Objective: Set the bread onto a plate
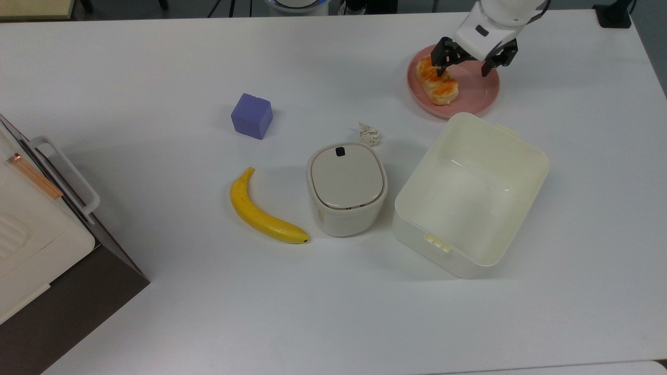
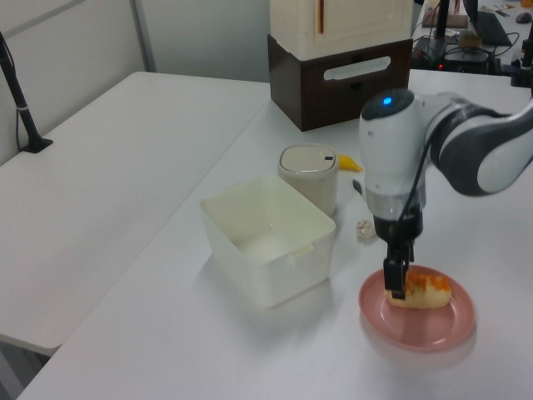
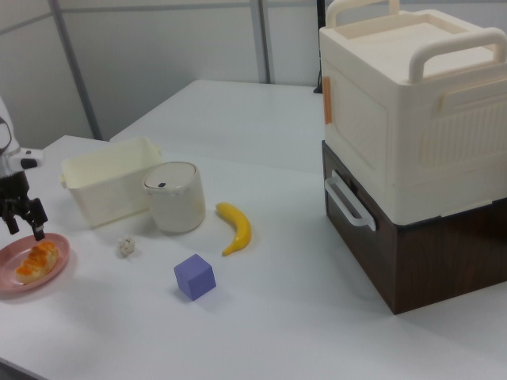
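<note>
The bread (image 1: 436,80), a pale-yellow roll with orange-brown glaze, lies on the left half of the pink plate (image 1: 477,92) near the top view's upper right. My gripper (image 1: 465,65) hangs just above the plate, open, its black fingers spread apart and holding nothing; one finger stands by the bread's end. In the left view the bread (image 2: 422,292) rests on the plate (image 2: 416,340) with the gripper (image 2: 396,279) close over it. The right view shows the bread (image 3: 38,260) on the plate (image 3: 16,282) below the open gripper (image 3: 24,227).
A large cream tub (image 1: 471,195) stands just in front of the plate. A lidded white canister (image 1: 346,187), a crumpled scrap (image 1: 369,134), a banana (image 1: 263,213) and a purple cube (image 1: 252,115) sit mid-table. A cream box on a brown base (image 1: 31,229) fills the top view's left edge.
</note>
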### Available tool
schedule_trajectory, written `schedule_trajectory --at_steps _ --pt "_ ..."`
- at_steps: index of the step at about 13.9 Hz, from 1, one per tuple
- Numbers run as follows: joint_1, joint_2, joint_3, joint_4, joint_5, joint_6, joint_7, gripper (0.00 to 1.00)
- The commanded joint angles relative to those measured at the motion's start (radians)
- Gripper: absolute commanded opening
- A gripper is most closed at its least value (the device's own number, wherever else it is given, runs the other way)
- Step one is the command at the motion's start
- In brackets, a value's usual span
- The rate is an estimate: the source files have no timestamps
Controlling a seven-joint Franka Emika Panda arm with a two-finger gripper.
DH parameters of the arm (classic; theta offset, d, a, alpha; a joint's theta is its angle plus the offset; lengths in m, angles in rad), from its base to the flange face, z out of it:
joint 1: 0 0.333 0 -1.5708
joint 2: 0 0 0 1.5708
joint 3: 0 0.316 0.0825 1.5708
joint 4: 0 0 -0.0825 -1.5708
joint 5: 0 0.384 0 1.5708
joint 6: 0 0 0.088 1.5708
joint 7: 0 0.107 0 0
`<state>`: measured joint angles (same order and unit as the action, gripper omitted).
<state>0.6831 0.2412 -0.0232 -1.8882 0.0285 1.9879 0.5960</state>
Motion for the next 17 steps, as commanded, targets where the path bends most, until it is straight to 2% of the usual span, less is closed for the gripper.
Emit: schedule_trajectory --at_steps 1,2,4,7,11,17 --pt "-0.09 -0.149 -0.02 -0.002 -0.059 -0.115 -0.033 1.0" --pt "-0.149 -0.181 -0.021 0.003 -0.077 -0.127 -0.056 1.0" --pt "-0.377 -0.204 -0.02 0.088 -0.073 -0.19 -0.244 1.0" --pt "-0.544 -0.2 -0.02 0.165 -0.074 -0.238 -0.323 1.0" --pt "-0.663 -0.197 -0.02 0.193 -0.079 -0.278 -0.436 1.0" --pt "-0.708 -0.187 -0.023 0.193 -0.081 -0.278 -0.525 1.0"
